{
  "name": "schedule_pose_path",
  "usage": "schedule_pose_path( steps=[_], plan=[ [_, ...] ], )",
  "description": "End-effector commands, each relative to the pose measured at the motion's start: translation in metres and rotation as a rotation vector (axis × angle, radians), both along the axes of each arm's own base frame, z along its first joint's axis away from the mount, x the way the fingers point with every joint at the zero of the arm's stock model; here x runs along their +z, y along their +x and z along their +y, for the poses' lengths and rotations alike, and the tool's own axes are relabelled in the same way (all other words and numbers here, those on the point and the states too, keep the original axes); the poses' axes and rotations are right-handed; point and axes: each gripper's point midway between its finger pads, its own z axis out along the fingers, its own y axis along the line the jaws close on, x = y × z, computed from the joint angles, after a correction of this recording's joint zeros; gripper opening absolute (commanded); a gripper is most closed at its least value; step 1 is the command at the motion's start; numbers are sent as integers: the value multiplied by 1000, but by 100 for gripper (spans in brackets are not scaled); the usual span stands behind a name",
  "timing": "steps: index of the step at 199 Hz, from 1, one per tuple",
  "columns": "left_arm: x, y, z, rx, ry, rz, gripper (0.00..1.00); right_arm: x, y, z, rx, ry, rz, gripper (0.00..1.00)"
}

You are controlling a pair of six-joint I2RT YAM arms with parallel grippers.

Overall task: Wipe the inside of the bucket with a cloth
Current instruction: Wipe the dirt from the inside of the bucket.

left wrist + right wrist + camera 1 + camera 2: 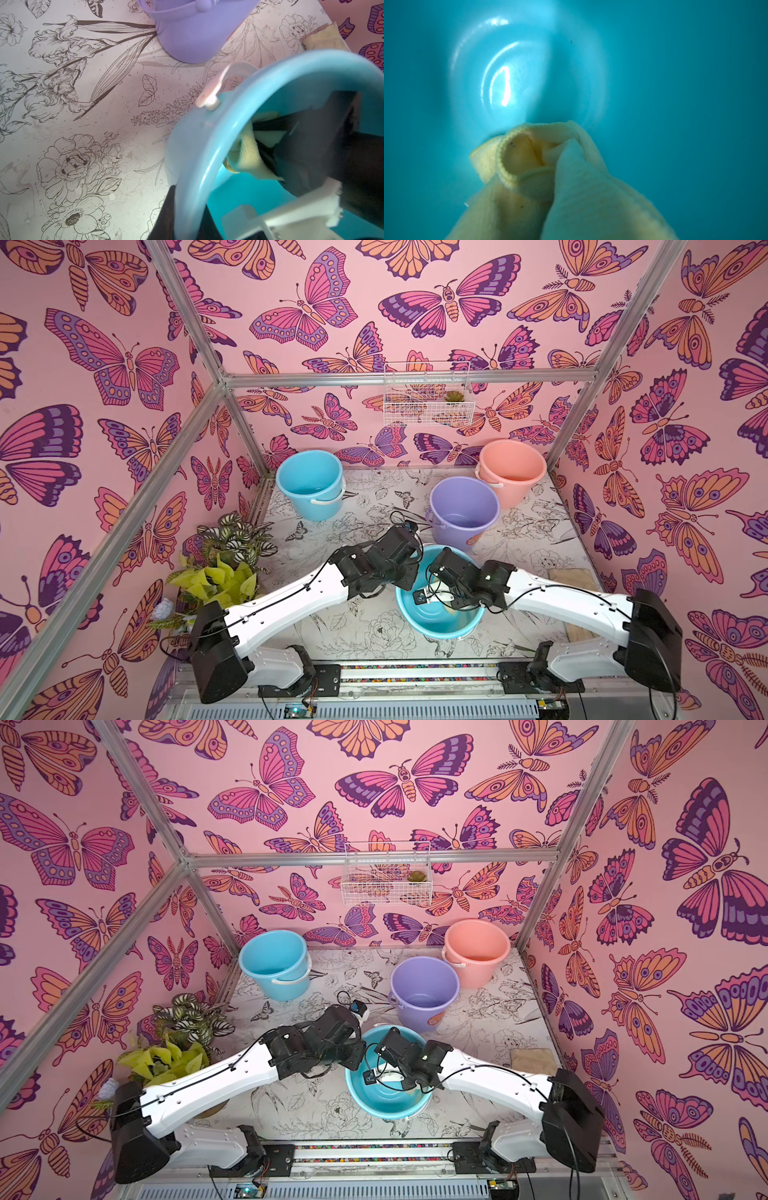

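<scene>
- At the near edge of the bench (361, 626), about midway along it, stands a sky-blue bucket (436, 631). Both arms reach to it, and the wiping in hand is here.
- The right gripper (268, 140) is down inside this bucket, pressed together on a bunched fold of the pale-yellow cloth (571, 187). In the right wrist view the cloth's free end points at the bucket's glossy floor, but whether it touches there cannot be told.
- The left gripper (187, 226) pinches the bucket's wall at the rim on the side toward the bench's left edge. One finger is outside and one inside, seemingly to steady the bucket.
- The lavender bucket (453, 537) with the orange sticker (473, 540) stands just behind, toward the far right corner. It is upright, with no cloth in it and no gripper touching it.
- The step looks like mid-wipe, low in the sky-blue bucket. The next move likely calls for pressing the cloth onto the floor and sweeping it round the wall while the left gripper holds the rim firm.
- If the lavender bucket is the one to clean, its inside is not yet wiped. The cloth would have to be lifted clear of the rim and carried back to it.
</scene>
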Motion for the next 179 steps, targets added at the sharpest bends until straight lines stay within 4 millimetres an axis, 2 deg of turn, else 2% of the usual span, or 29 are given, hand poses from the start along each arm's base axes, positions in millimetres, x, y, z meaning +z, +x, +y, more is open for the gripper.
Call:
schedule_pose_path(
  steps=[1,40,75,99,119,137,179],
  plan=[
    [-12,-6,2,5,18,52,0,27,-19,12,-4,180,66,0],
    [-15,-8,1,7,11,74,0,84,-7,23,31,394,-117,0],
    [-16,-9,0,-1,5,81,0,145,0,24,77,538,-322,0],
    [-13,-10,-1,-9,-6,79,0,168,-1,27,170,557,-448,0],
    [-13,-11,-2,-19,-8,80,0,173,0,33,241,526,-520,0],
    [-13,-12,-2,-22,-11,82,0,168,5,40,280,476,-543,0],
    [-13,-13,-1,-25,-12,77,0,133,13,54,329,372,-517,0]
  ],
)
